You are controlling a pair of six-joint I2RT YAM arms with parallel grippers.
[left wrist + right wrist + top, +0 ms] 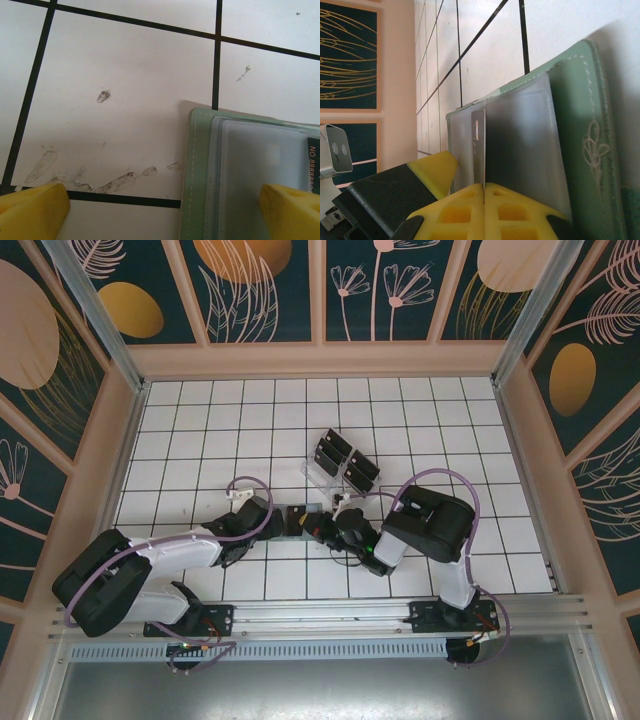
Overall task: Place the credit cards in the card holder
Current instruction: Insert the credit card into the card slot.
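left gripper point(160, 216): jaws spread wide, gripping nothing. one yellow fingertip point(31, 210) hangs over bare tile, the other over the card holder's clear sleeve.
right gripper point(484, 189): clenched on a credit card point(478, 150), seen edge-on as a thin upright strip between the pads.
card holder point(240, 172): green with a stitched edge, lying open on the white tiled table point(200, 420) between the two grippers.
held card's far end: against the holder's clear pocket; cannot tell whether it is in the slot.
printed card point(314, 160): dark corner with digits at the holder's right side.
other credit cards point(332, 452): black, tilted in a clear stand point(316, 479), beyond the grippers.
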